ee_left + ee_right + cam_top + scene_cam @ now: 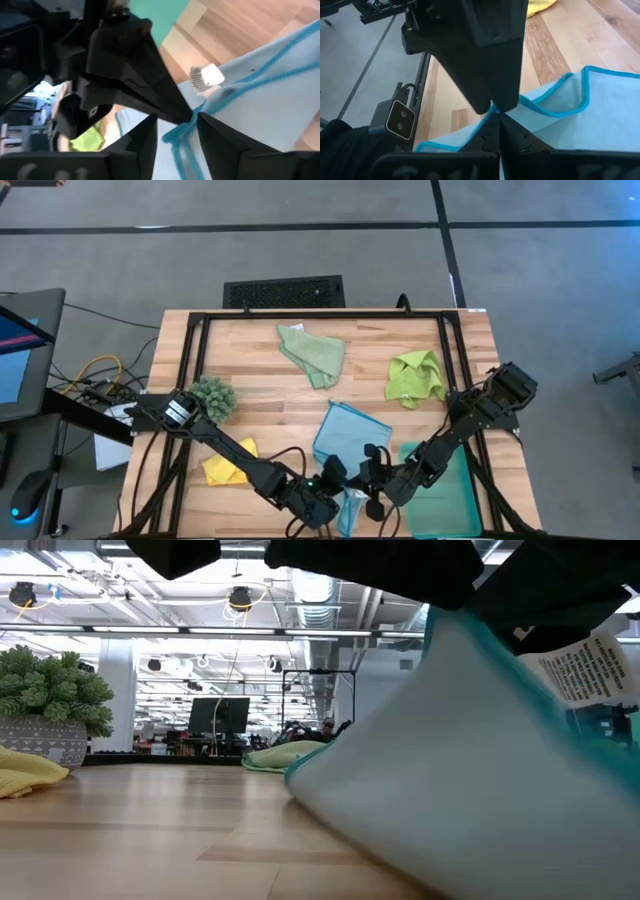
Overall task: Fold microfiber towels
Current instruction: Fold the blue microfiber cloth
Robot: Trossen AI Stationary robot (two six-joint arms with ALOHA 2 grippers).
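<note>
Pinching the light blue towel's (349, 442) teal hem at the table's (260, 370) near edge: right pincer (494, 111), fingers closed on it. Parted just beside that same hem, gripping nothing: left pincer (176, 131). Lying apart: yellow (226, 467), lime (414, 377), sage (313, 353) towels.

An open-plan lab or office: exposed ceiling ducts (320, 600), strip lights, distant monitors (218, 718).
</note>
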